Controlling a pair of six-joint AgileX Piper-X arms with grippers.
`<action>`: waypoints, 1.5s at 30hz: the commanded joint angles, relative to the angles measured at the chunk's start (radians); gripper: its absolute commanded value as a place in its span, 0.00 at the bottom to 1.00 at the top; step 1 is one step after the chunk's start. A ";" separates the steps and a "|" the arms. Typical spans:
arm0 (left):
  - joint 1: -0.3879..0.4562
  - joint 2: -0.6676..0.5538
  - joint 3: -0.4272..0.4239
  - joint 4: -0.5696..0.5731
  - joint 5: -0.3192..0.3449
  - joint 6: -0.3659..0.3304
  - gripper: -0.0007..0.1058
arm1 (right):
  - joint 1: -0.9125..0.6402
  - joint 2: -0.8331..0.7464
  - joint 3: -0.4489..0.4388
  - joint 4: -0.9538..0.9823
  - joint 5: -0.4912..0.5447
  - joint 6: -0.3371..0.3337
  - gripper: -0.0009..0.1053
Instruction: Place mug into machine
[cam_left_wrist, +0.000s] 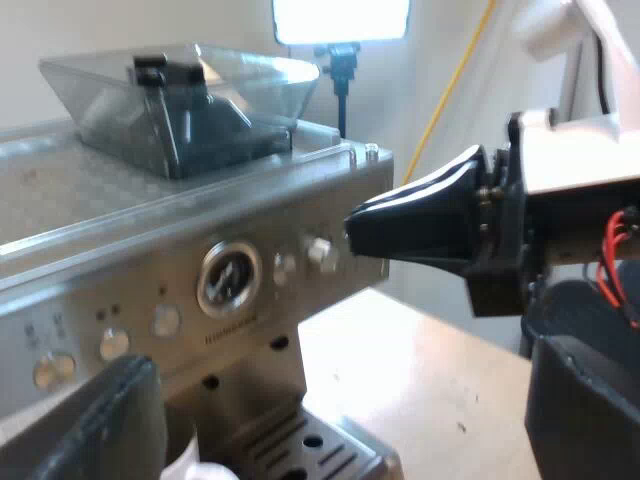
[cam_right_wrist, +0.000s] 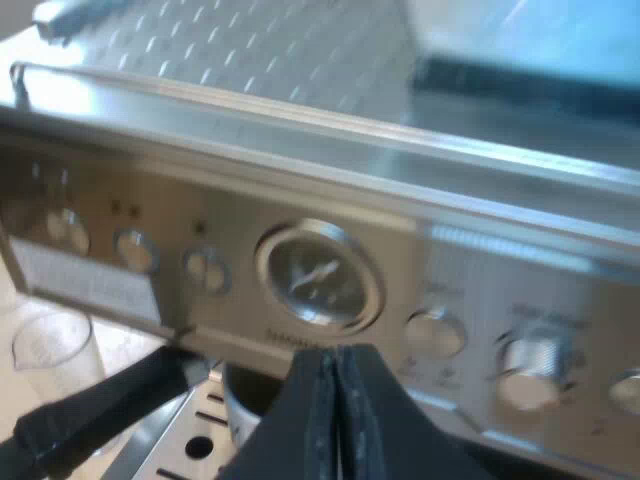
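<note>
Left wrist view: left gripper (cam_left_wrist: 345, 405) spread wide beside a white rim, probably the mug (cam_left_wrist: 205, 466), at the drip tray (cam_left_wrist: 320, 450). Clenched empty, the right gripper (cam_right_wrist: 335, 410) sits before the espresso machine (cam_right_wrist: 300, 180); placement seems nearly done

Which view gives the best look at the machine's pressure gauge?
The right wrist view: the pressure gauge faces the camera squarely, with its needle visible. The left wrist view catches the pressure gauge at a slant, farther off.
</note>
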 joint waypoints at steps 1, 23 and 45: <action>0.005 0.021 -0.031 -0.013 -0.002 -0.030 0.77 | -0.033 -0.035 -0.009 0.011 0.012 -0.002 0.01; 0.281 0.239 -0.250 0.067 -0.005 -0.012 0.39 | -0.578 -0.270 -0.092 0.416 -0.144 -0.096 0.01; 0.360 0.153 -0.250 0.341 -0.091 0.042 0.71 | -0.915 -0.440 -0.090 0.576 -0.330 -0.123 0.62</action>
